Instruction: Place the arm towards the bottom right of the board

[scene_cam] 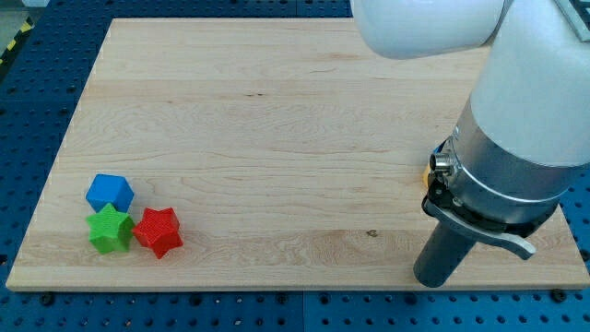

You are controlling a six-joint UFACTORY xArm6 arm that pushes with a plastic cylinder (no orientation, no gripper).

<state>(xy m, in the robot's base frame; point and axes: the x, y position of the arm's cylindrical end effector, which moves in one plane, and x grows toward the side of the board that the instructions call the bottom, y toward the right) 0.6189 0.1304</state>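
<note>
Camera view: my tip [431, 278] at board's [277, 138] bottom right.

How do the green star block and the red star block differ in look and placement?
The green star block is green and lies further towards the view's left; the red star block is red, on its right. The green one sits directly under the blue block; the red one sits diagonally off it. Both are star-shaped, clustered far from my tip.

Arm [516, 138] hides most of a yellow block [430, 172].
</note>
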